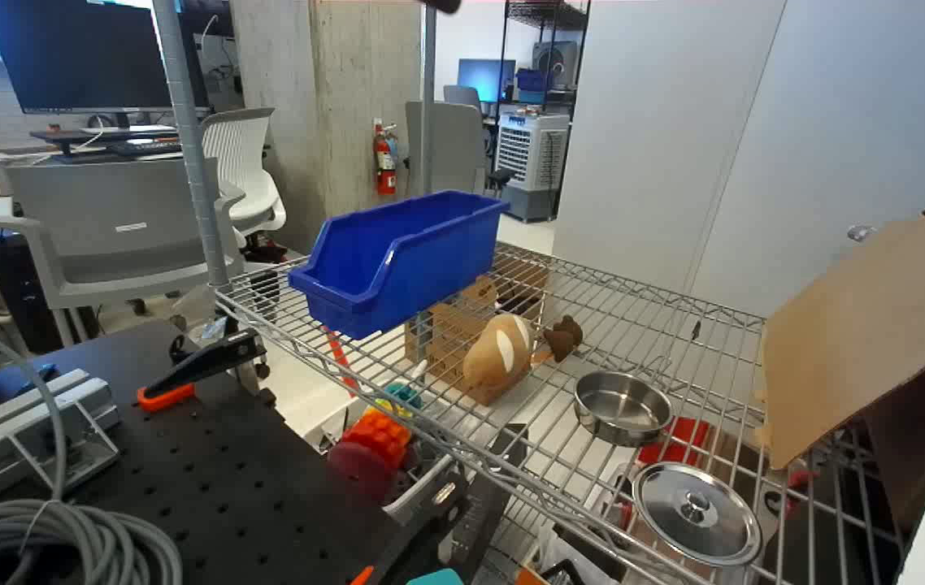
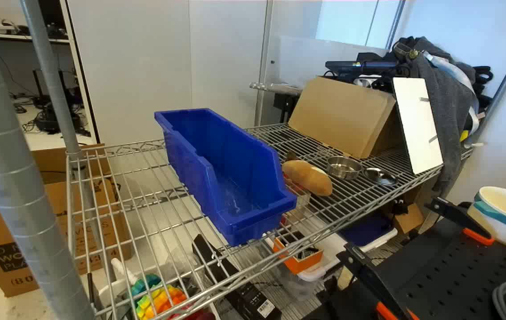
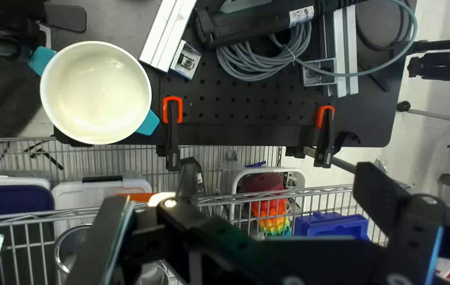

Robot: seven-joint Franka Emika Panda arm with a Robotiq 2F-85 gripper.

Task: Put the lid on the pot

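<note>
The lid (image 1: pixel 678 532) lies flat on the wire shelf with its knob up. It also shows in an exterior view (image 2: pixel 380 176). The pot (image 1: pixel 623 406) stands upright and uncovered beside the lid, a small gap apart; it shows too in an exterior view (image 2: pixel 344 168). In the wrist view the lid (image 3: pixel 69 246) and the pot (image 3: pixel 154 275) are at the lower left, partly hidden by my gripper's body. My gripper (image 3: pixel 282 186) is open, with nothing between its fingers, high above and away from both. A dark tip at an exterior view's top edge is too cut off to identify.
A large blue bin (image 1: pixel 430 260) and a bread-shaped toy (image 1: pixel 499 349) sit on the wire shelf (image 2: pixel 146 231). A brown cardboard box (image 1: pixel 869 341) stands beside the lid and pot. A black pegboard table (image 3: pixel 241 107) holds a cream bowl (image 3: pixel 96 93), clamps and cables.
</note>
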